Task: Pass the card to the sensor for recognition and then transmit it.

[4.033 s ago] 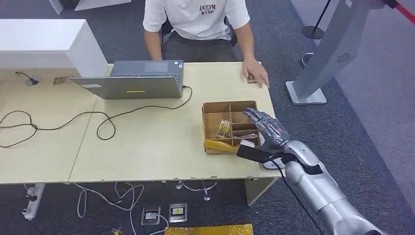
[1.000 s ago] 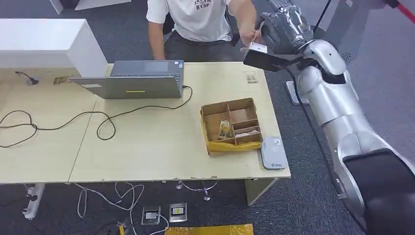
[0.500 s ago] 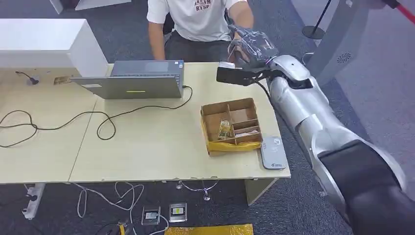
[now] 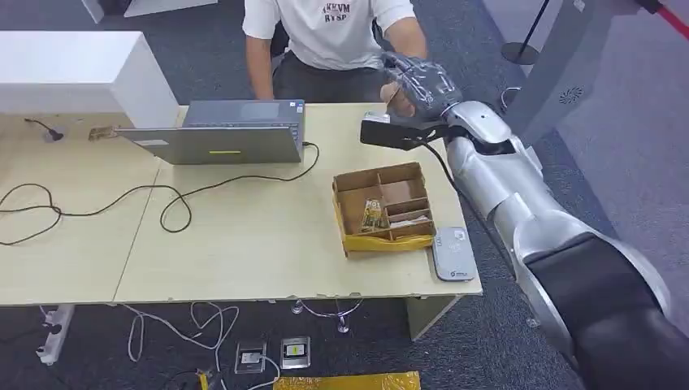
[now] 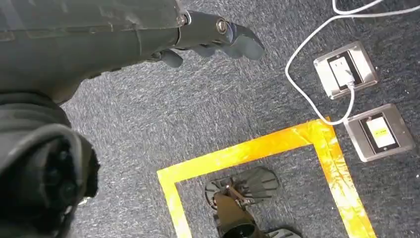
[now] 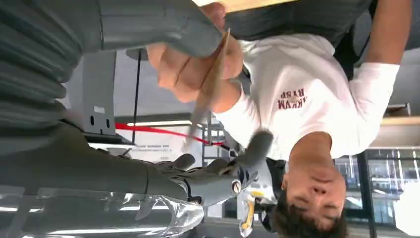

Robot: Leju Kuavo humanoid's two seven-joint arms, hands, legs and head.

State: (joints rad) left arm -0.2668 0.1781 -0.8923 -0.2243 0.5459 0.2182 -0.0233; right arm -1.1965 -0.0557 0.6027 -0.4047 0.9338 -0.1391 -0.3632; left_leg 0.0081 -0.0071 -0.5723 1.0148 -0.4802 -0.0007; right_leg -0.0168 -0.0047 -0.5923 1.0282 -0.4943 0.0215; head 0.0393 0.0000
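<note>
Head view: the right robot hand (image 4: 422, 81) is stretched over the far edge of the bench (image 4: 244, 236), up against the hand (image 4: 398, 96) of the person seated behind it. The card reader (image 4: 453, 253) lies flat at the near right corner of the bench, just beside the cardboard tray (image 4: 382, 210), and nothing rests on it. With the arm well away from the reader and at the person, the scan looks still to come and taking the card from the person is the step in hand.

Left wrist view: the left robot hand (image 5: 208, 37) hangs above the carpet, fingers loosely spread, grasping nothing.

Right wrist view: the card (image 6: 210, 84) stands edge-on between the thick grey thumb and the person's fingers (image 6: 188, 69), which are wrapped around it. Whether the robot hand is pinching the card or has yet to close on it cannot be told. What seems left is a secure grip, the scan at the reader and then passing the card on.
</note>
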